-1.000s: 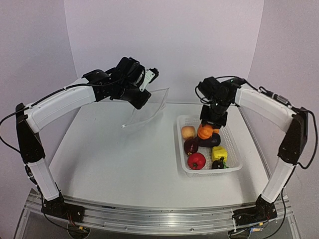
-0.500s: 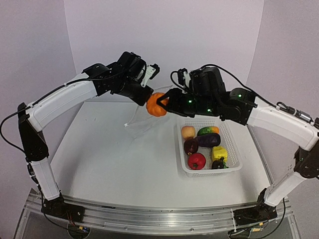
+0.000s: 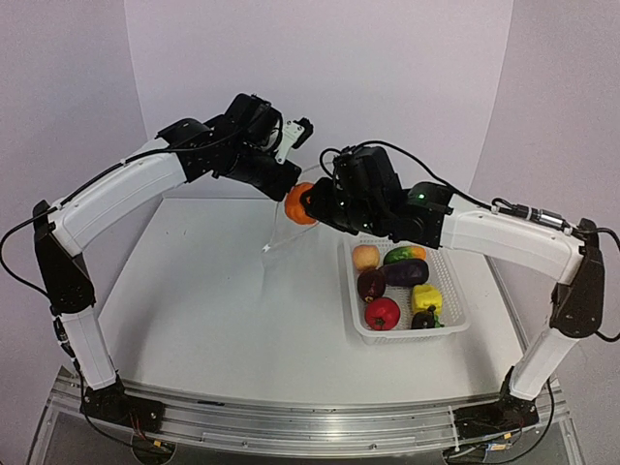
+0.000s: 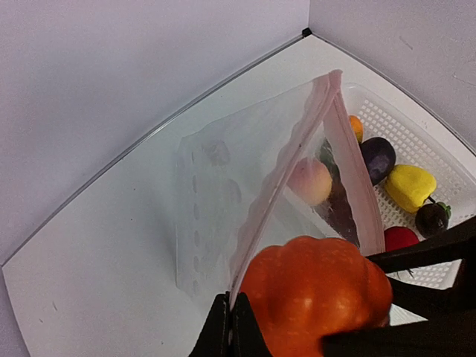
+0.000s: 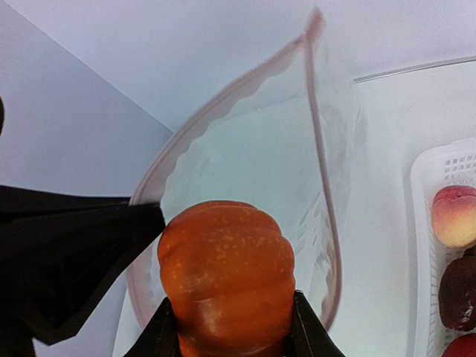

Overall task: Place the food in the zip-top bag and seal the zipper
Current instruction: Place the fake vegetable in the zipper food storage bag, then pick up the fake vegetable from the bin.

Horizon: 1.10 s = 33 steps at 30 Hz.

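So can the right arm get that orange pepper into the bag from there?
Probably yes. The pepper sits right at the mouth of the bag, which the left fingers hold up and open, with nothing between. The opening looks not much wider than the pepper, though.

**White Links, Black Joints**

Left arm [image 3: 116,199] and right arm [image 3: 509,237] are built of white tubular links joined by black housings. Black cables are looped along each. A green light [image 3: 423,195] is lit on the right arm. Left gripper [image 4: 229,335] and right gripper [image 5: 227,331] are black.
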{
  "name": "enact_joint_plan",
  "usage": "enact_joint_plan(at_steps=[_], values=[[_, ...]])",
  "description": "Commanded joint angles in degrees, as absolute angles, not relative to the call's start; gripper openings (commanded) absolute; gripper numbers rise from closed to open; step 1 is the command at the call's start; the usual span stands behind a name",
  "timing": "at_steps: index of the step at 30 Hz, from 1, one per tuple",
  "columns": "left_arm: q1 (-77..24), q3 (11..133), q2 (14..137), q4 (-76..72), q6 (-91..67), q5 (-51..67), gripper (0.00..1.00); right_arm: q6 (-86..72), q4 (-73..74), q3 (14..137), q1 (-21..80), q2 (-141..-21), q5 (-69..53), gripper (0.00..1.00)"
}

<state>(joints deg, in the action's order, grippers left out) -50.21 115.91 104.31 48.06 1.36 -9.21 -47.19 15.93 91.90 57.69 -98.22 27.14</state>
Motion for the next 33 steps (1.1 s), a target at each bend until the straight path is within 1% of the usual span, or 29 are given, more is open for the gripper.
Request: enact_joint_plan(at_steps=[1,3,4,6,9,10,12,15,16,21,26,29,33], values=[[-50.45,118.25,103.37,48.33,-0.97,-0.65,0.0,-43.14,16.92,98.88,57.95,-101.51,31.23,0.0],[-50.45,119.02,103.47,48.36,-1.3,1.34,0.0,-41.01,19.58,101.42,57.93,-103.02,31.6,0.03],[-50.45,119.89,103.64,48.52,-1.34,1.28,0.0,-40.37,20.88,102.26,57.94,-103.59,31.97,0.07],[-50.48,121.68,103.9,48.77,-1.3,0.61,0.0,-39.01,22.98,103.39,57.98,-104.09,33.19,0.2],[-50.37,122.59,103.94,49.2,-1.65,-1.79,0.0,-35.63,24.96,105.22,57.96,-104.43,34.12,0.49],[-50.36,122.69,104.07,49.48,-1.96,-2.41,0.0,-34.24,25.72,106.3,57.96,-104.65,33.91,0.54],[-50.22,122.98,104.52,50.46,-2.73,-3.31,0.0,-31.58,27.52,109.17,57.92,-105.33,32.79,0.62],[-48.98,123.16,105.07,51.7,-4.45,-2.81,0.0,-27.12,31.15,114.52,57.97,-106.17,30.47,0.78],[-48.41,123.14,105.13,51.83,-4.95,-2.47,0.0,-26.07,32.33,115.95,57.95,-106.33,29.76,0.81],[-45.33,125.34,105.89,51.85,-5.59,-2.67,0.0,-23.36,35.17,118.84,57.94,-104.33,25.94,0.83],[-44.0,124.11,105.17,50.74,-4.32,-6.31,0.0,-23.66,36.62,119.9,56.93,-98.57,17.15,0.86],[-43.97,121.68,104.26,50.18,-4.69,-6.05,0.0,-28.05,39.04,118.16,53.81,-94.04,13.42,0.86],[-43.95,123.0,104.67,50.02,-4.66,-6.44,0.0,-35.96,50.35,115.4,45.4,-91.77,12.58,0.86]])
